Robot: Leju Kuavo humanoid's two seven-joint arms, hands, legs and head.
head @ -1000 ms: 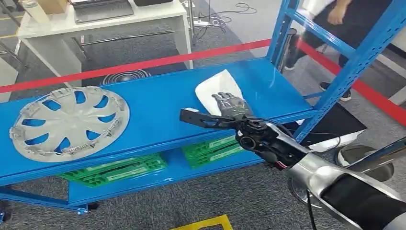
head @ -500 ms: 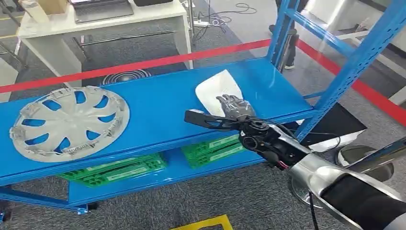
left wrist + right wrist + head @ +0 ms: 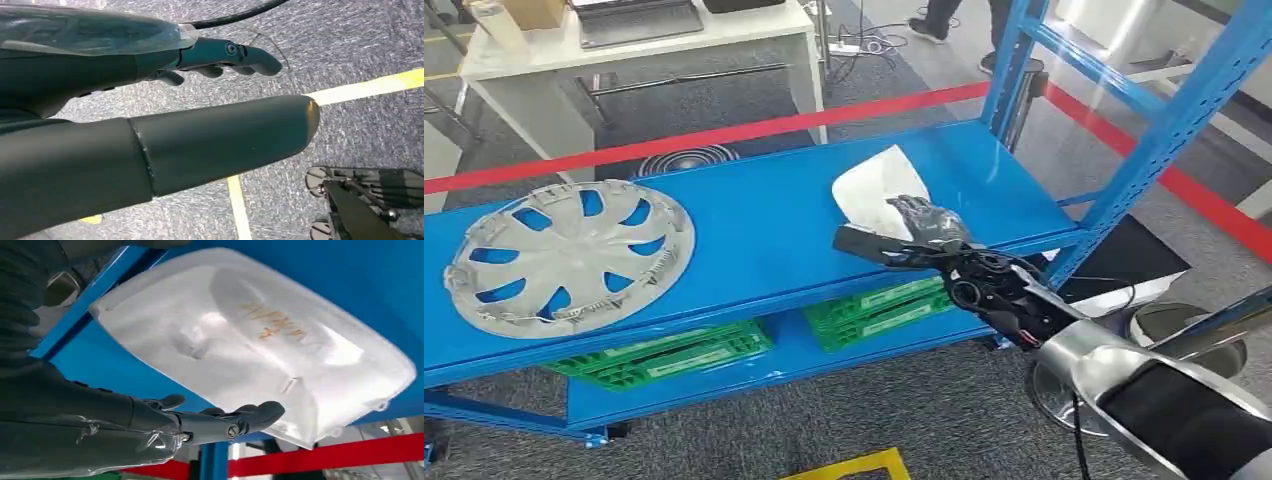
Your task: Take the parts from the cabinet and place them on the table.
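My right hand's fingers point(image 3: 919, 212) are spread apart, holding nothing, their tips reaching over the near edge of the white plastic lamp cover point(image 3: 874, 186), with the thumb stretched out alongside; whether they touch it I cannot tell. In the right wrist view the cover point(image 3: 260, 340) lies flat on the blue shelf point(image 3: 754, 215), just beyond the fingers. I judge it a light, stiff, thin moulded shell, smooth and likely slippery, and prone to cracking if squeezed hard, so I would take it by the near rim, thumb under and fingers on top. The right hand point(image 3: 904, 235) has moved to the right, toward the cover's right edge, since a second ago. The grey wheel cover point(image 3: 569, 255) sits well left of the lamp cover. My left hand point(image 3: 220, 57) hangs over carpet, fingers loosely curled on nothing.
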